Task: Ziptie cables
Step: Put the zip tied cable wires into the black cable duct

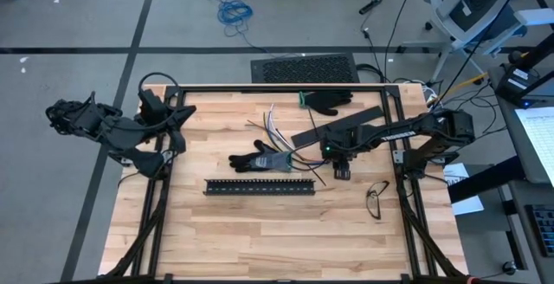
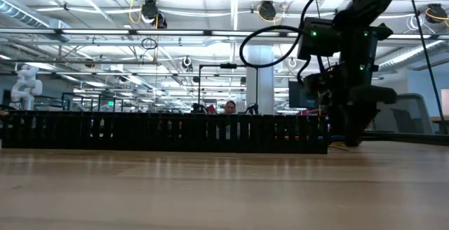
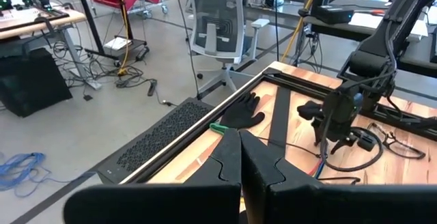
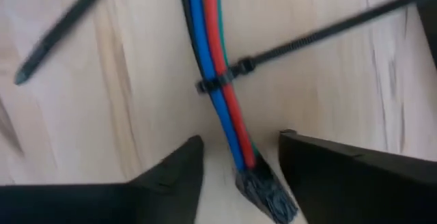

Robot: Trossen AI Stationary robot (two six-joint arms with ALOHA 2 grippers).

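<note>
Cables (image 4: pixel 218 80) lie centre table, bound by a ziptie (image 4: pixel 235 70). Right gripper (image 4: pixel 239 159) straddles their end, fingers spread. Light and limp; best pinched beside the tie. Left gripper (image 3: pixel 239 159), far left, pressed together.

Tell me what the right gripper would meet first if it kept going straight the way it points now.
Probably the cables: their frayed end lies between the right gripper's open jaws, just below the zip tie around them. The wooden table is right behind; depth is unclear.
</note>
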